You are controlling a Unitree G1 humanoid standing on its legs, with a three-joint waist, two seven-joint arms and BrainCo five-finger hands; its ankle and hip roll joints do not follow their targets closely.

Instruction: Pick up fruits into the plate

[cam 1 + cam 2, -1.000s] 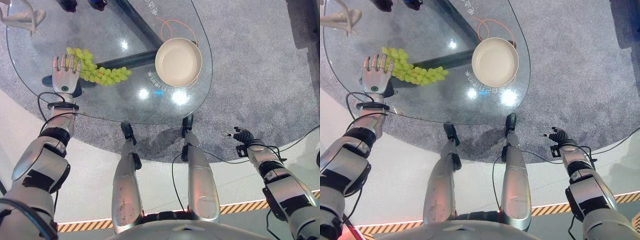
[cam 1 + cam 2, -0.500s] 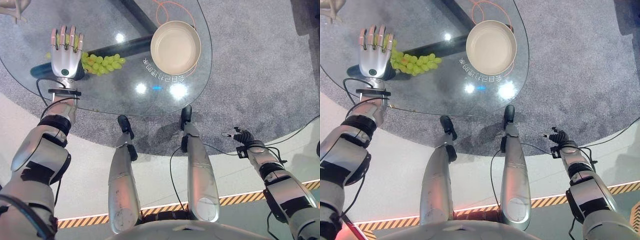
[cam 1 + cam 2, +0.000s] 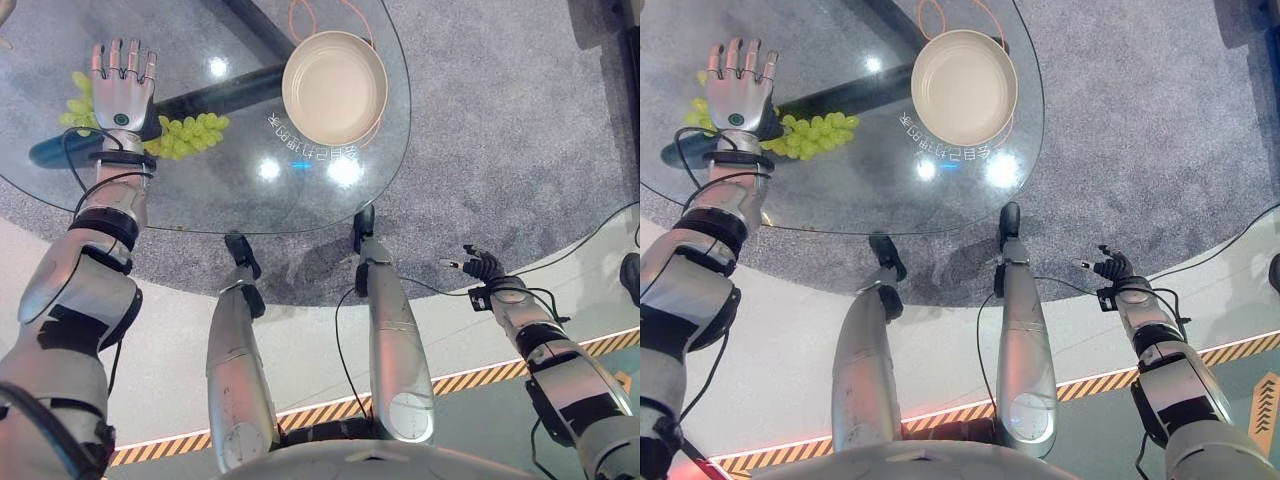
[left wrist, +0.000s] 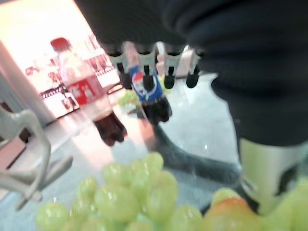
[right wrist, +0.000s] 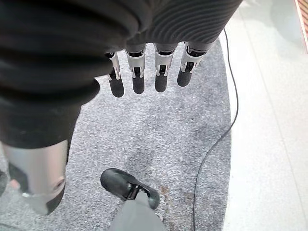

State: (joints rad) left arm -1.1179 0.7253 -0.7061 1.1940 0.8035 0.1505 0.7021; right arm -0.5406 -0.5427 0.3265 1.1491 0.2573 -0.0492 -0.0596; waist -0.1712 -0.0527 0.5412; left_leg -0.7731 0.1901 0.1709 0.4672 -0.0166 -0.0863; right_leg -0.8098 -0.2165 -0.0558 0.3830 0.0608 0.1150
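Green grapes [image 3: 185,136] lie lengthwise toward the plate [image 3: 334,73] under the flat, open-fingered left hand [image 3: 120,88]

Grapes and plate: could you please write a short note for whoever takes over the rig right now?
Left robot hand: open, fingers straight, above the bunch of green grapes on the glass table, not gripping it.
Right robot hand: idle, off the table, high over the grey carpet, fingers relaxed, holding nothing.
Plate: empty, on the table to the right of the grapes.
Done: nothing in the plate.
Left: grasp the grapes, carry them over, set them in the plate.
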